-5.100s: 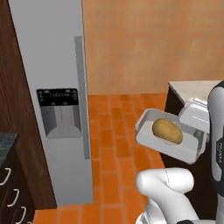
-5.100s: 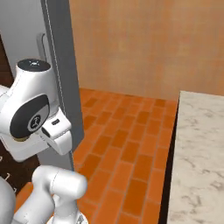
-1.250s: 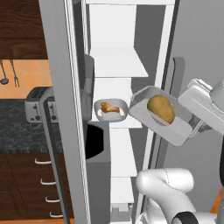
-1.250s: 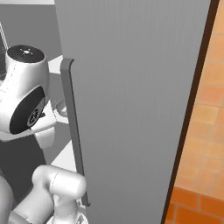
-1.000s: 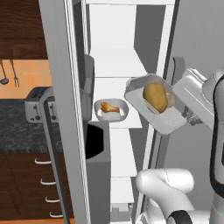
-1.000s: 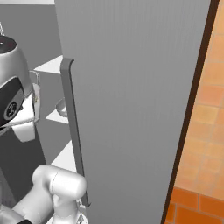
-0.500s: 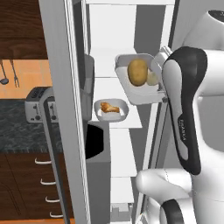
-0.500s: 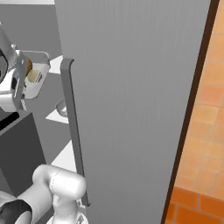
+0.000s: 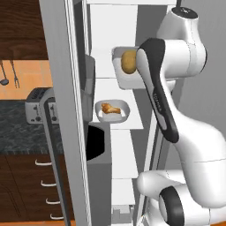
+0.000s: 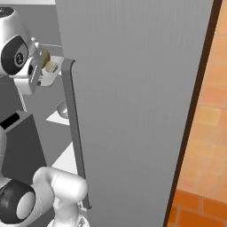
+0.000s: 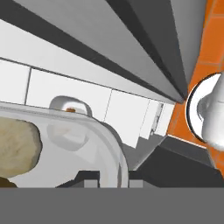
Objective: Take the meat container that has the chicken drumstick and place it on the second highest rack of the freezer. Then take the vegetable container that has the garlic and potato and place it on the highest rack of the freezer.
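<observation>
Claw: I see it (image 11: 111,181) clamped nearly shut on the tray (image 9: 118,66) rim
Potato (image 9: 128,62): in the held tray, inside the freezer (image 9: 112,39)
Drumstick (image 9: 110,108): shelf at 9 o'clock below

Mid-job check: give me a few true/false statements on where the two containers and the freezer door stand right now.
1. The meat container with the chicken drumstick sits on a freezer rack. True.
2. The vegetable container is on the floor. False: the gripper holds it up at the rack above the drumstick's.
3. The potato lies in the held container. True.
4. The freezer door is closed. False: it stands open, shelves exposed.
5. The drumstick container sits above the vegetable container. False: it is one rack lower.
</observation>
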